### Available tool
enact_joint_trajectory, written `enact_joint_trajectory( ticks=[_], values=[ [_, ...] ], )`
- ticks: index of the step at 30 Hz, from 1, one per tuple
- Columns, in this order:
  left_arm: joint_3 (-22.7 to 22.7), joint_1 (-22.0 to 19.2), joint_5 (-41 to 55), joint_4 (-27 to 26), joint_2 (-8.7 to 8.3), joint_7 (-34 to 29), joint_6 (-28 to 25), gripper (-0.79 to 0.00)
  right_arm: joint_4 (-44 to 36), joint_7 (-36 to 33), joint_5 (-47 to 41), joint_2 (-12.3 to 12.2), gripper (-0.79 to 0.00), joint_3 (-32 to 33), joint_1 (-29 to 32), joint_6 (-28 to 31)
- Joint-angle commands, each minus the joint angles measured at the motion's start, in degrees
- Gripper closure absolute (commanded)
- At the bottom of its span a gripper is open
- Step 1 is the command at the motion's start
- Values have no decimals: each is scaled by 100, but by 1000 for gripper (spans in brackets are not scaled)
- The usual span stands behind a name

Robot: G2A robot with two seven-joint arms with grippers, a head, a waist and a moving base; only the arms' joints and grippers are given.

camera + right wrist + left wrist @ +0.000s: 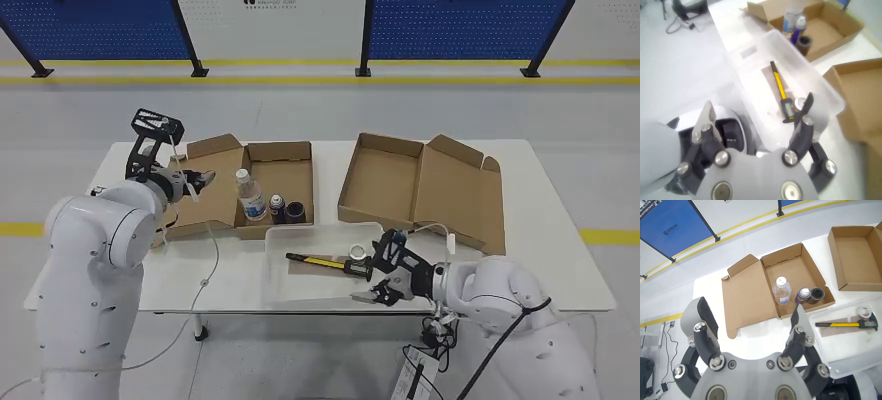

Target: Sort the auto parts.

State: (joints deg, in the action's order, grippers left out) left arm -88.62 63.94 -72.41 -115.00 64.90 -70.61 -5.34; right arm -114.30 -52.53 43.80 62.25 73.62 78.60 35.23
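Observation:
A yellow-and-black digital caliper [322, 263] [848, 324] [780, 87] and a white ring [357, 251] [864, 311] [798, 102] lie in the translucent white tray [275, 280] [818, 338] [789, 43]. My right gripper [373, 272] [759, 103] hangs open over the tray's right end, one finger close beside the ring and the caliper's display. The left cardboard box [290, 165] [791, 264] holds a clear bottle [251, 195] [781, 291], a purple spray can [277, 208] [803, 294] and a black cylinder [296, 211] [817, 294], all upright. My left gripper [203, 181] [750, 308] is open, raised above that box's flattened lid.
An empty cardboard box [390, 185] [853, 256] [859, 89] with its lid folded out sits at the table's back right. The white table [560, 240] ends just in front of the tray. Cables hang by my right arm at the table's front edge.

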Motion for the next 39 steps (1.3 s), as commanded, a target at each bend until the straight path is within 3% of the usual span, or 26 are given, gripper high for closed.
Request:
enact_joint_trajectory(
  ticks=[1, 6, 8, 11, 13, 16, 34, 39],
  values=[
    [0, 0, 0, 0, 0, 0, 0, -785, -113, -185, 67, 1, -785, -80, -143, -243],
    [0, 0, 0, 0, 0, 0, 0, -785, -322, -1585, 277, 28, -785, -564, -890, -1047],
    [0, 0, 0, 0, 0, 0, 0, -785, -249, -2493, 386, 48, -785, -892, -1356, -1274],
    [0, 0, 0, 0, 0, 0, 0, -785, -197, -3114, 476, 91, -785, -1251, -1804, -1477],
    [0, 0, 0, 0, 0, 0, 0, -785, -12, -3194, 233, 110, -785, -1374, -2041, -1541],
    [0, 0, 0, 0, 0, 0, 0, -785, 227, -3179, 562, 32, -785, -1796, -2372, -1525],
    [0, 0, 0, 0, 0, 0, 0, -785, 227, -3179, 562, 32, -785, -1796, -2372, -1525],
    [0, 0, 0, 0, 0, 0, 0, -785, 266, -2973, 884, 70, -785, -2267, -2631, -1321]
  ],
)
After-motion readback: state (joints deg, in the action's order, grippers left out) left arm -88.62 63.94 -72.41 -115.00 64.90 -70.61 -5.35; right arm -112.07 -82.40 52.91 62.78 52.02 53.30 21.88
